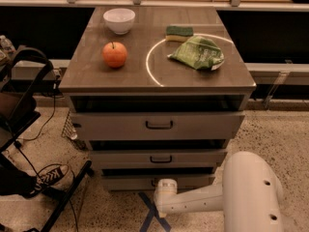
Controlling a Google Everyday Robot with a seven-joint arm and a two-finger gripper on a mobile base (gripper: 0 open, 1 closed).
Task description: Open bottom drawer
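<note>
The cabinet (pixel 236 122) fills the middle, its wooden tabletop (pixel 91 76) over three grey fronts stacked from wide to narrow: top drawer (pixel 111 125), middle drawer (pixel 120 158), and the bottom drawer (pixel 125 182) just above the floor (pixel 285 134), with a dark gap above each front. The white arm (pixel 251 192) comes in from the lower right and lies low across the speckled floor. Its claw (pixel 161 182) is at the middle of the bottom drawer's front, where the handle sits. Whether it is released or clenched I cannot tell, as the wrist covers it. A black chair frame (pixel 24 105) with trailing cables stands to the left, beside a sneaker (pixel 46 177). A blue tape cross (pixel 149 217) marks the floor under the wrist. On the tabletop are a green bag (pixel 198 52) on a pale ring (pixel 150 66), an apple (pixel 115 54), a white bowl (pixel 119 20), and a sponge (pixel 179 32) touching the bag's far edge.
</note>
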